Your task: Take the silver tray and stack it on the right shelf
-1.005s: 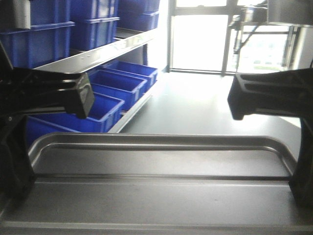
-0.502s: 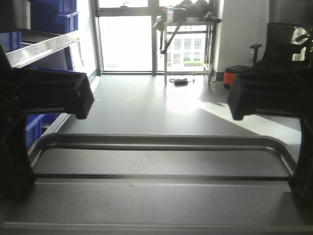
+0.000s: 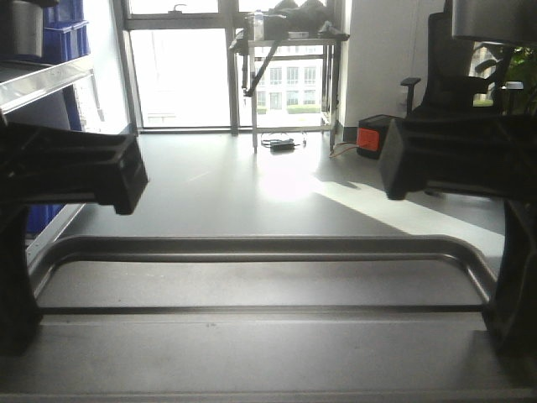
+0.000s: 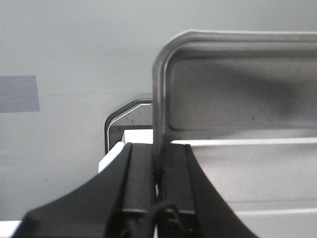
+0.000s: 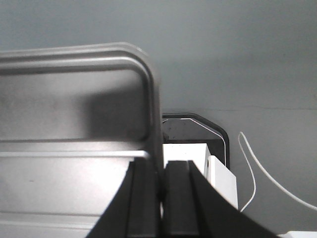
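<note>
Glossy grey floor [image 3: 243, 197] bears an orange box [image 3: 370, 138] and loose cables [image 3: 281, 143].

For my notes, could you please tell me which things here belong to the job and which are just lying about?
Job: silver tray; left gripper; right gripper, jaws clamped on its rims.
Lying about: metal table; red box; office chair; blue bins.

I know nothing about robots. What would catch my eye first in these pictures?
The big shiny silver tray fills the foreground of the front view, held above the grey floor. The left gripper and right gripper each pinch its rim, one on either side. Beyond, bright windows glare at the back, with an orange box on the floor to the right.
</note>
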{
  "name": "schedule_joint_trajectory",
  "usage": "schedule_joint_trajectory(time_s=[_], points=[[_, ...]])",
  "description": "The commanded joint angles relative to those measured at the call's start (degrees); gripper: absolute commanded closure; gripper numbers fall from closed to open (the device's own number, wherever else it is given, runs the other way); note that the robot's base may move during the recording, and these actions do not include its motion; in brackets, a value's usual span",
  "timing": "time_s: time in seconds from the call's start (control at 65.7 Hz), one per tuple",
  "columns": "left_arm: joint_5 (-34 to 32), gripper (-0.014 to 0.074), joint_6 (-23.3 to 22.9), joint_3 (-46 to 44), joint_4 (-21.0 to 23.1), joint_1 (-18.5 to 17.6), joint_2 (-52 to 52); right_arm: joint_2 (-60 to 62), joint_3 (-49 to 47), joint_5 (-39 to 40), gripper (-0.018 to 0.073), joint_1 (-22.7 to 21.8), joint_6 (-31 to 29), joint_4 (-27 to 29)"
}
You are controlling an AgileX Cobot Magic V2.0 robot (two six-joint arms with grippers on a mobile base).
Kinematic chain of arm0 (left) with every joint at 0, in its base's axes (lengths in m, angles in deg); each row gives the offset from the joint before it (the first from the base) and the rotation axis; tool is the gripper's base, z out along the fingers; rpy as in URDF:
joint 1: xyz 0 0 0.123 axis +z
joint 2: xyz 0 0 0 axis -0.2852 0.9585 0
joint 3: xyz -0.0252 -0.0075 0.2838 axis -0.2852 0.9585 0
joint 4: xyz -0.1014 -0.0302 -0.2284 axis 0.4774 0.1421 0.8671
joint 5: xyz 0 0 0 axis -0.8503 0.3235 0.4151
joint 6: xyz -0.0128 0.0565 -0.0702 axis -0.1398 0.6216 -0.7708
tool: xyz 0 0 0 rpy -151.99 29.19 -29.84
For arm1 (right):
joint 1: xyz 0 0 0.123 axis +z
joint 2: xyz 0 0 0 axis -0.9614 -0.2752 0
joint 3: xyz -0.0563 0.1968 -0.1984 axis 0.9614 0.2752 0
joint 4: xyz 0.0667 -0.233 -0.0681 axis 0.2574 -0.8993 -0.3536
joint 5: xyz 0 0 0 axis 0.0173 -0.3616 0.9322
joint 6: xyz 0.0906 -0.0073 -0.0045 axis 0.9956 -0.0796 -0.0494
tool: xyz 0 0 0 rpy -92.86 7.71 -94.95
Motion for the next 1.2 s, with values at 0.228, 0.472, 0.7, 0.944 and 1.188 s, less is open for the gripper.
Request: schedule_joint_trajectory(time_s=[0.228, 0.472, 0.7, 0.944, 1.188], points=[[7.6, 0.0697, 0.8, -1.3, -1.6, -0.4, -1.4, 0.9, -1.5, -1.0, 0.0487, -0.2, -0.4, -3.5], [8.2, 0.0697, 0.8, -1.3, -1.6, -0.4, -1.4, 0.9, -1.5, -1.0, 0.0487, -0.2, -0.4, -3.5], [8.2, 0.0697, 0.8, -1.3, -1.6, -0.4, -1.4, 0.9, -1.5, -1.0, 0.0487, -0.2, -0.4, -3.5], [8.2, 0.0697, 0.8, -1.3, -1.6, -0.4, -1.4, 0.9, -1.5, -1.1, 0.0487, -0.2, -0.4, -3.5], [8.2, 0.0697, 0.8, -1.3, -1.6, -0.4, -1.4, 0.9, -1.5, -1.0, 0.0487, -0.2, -0.4, -3.5]])
